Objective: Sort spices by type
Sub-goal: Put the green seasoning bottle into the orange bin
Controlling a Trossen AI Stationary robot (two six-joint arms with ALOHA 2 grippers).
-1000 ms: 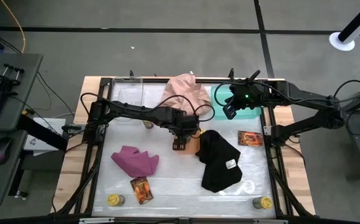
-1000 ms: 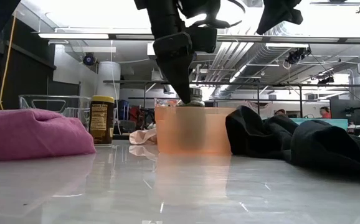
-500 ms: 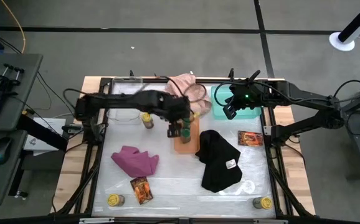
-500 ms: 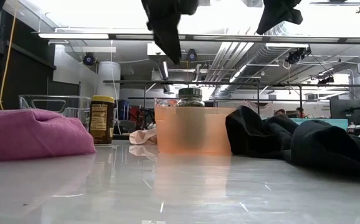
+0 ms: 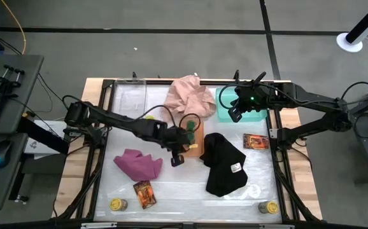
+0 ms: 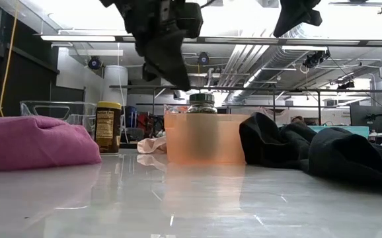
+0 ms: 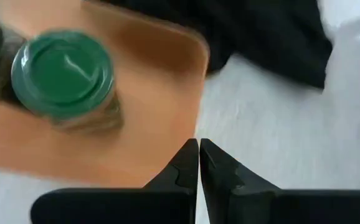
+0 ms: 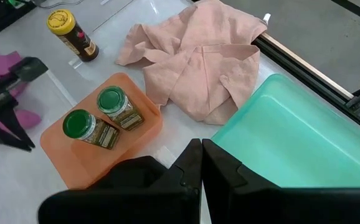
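Note:
Two green-lidded spice jars point(image 8: 77, 123) point(image 8: 109, 99) stand upright in the orange tray point(image 5: 197, 143); the nearer one shows in the left wrist view point(image 7: 63, 71). My left gripper point(image 5: 177, 159) hangs shut and empty above the tray's near left corner. My right gripper point(image 5: 234, 114) waits shut, high over the teal tray point(image 5: 244, 114). A yellow-lidded jar point(image 8: 65, 22) stands left of the orange tray. Two more yellow-lidded jars point(image 5: 117, 205) point(image 5: 268, 207) stand near the front edge. Printed packets point(image 5: 144, 194) point(image 5: 256, 141) lie flat on the table.
A pink cloth point(image 5: 190, 95) lies at the far middle and a magenta cloth point(image 5: 138, 164) at the left. A black cloth point(image 5: 225, 165) lies against the orange tray's right side. A clear container point(image 5: 130, 95) stands at the far left.
My left gripper has let go of the green-lidded jar in the orange tray and risen off it. It has swung toward the table's near left and shut on nothing. The jar stays upright in the tray.

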